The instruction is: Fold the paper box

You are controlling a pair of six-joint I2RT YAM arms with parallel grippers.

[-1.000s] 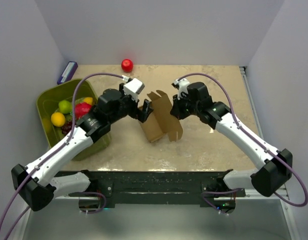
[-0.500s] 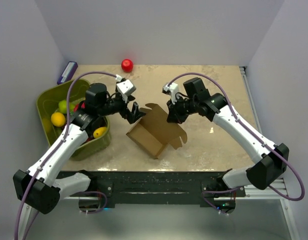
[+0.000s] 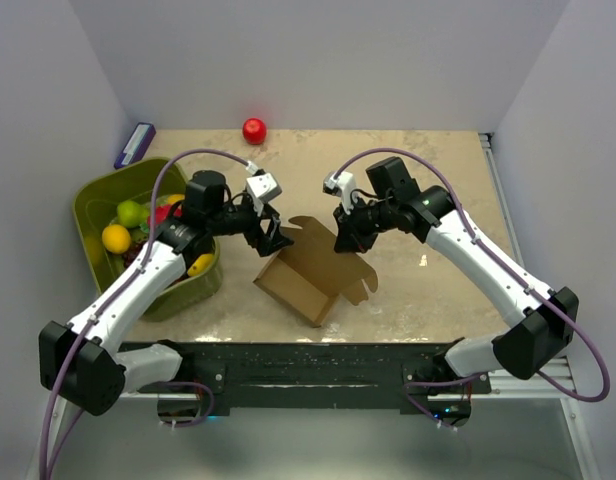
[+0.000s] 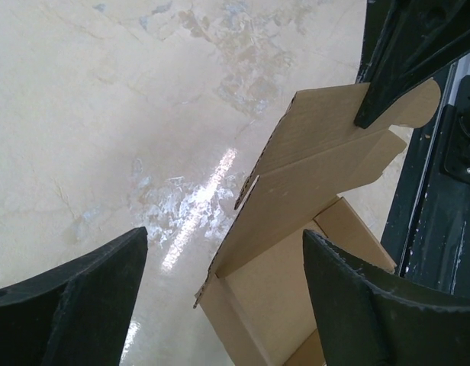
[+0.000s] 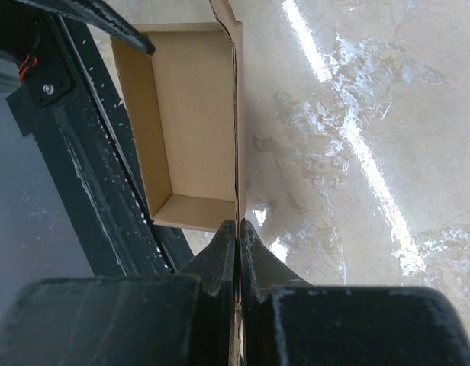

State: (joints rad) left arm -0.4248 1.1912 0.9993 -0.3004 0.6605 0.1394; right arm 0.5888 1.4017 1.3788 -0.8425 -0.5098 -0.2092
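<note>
The paper box (image 3: 306, 277) is a brown carton lying on the table with its mouth open and a tabbed flap raised. My right gripper (image 3: 344, 240) is shut on the thin edge of that flap (image 5: 236, 152), pinching it at the fingertips (image 5: 237, 229). The box's hollow inside (image 5: 189, 114) shows to the left of the pinched wall. My left gripper (image 3: 271, 237) hovers at the box's far-left corner, open wide. In the left wrist view the box's corner and flap (image 4: 311, 160) lie beyond the gripper (image 4: 226, 236), touching neither finger.
An olive-green bin (image 3: 96, 200) holding fruit sits at the left, under my left arm. A red ball (image 3: 254, 130) lies near the back wall and a blue-and-white object (image 3: 135, 145) at the back left. The dark rail (image 3: 318, 360) runs along the table's near edge.
The box has turned, its near end shifting toward the table's near edge, still pinched by the right gripper. The left gripper drew back left, then returned to the box's corner.
</note>
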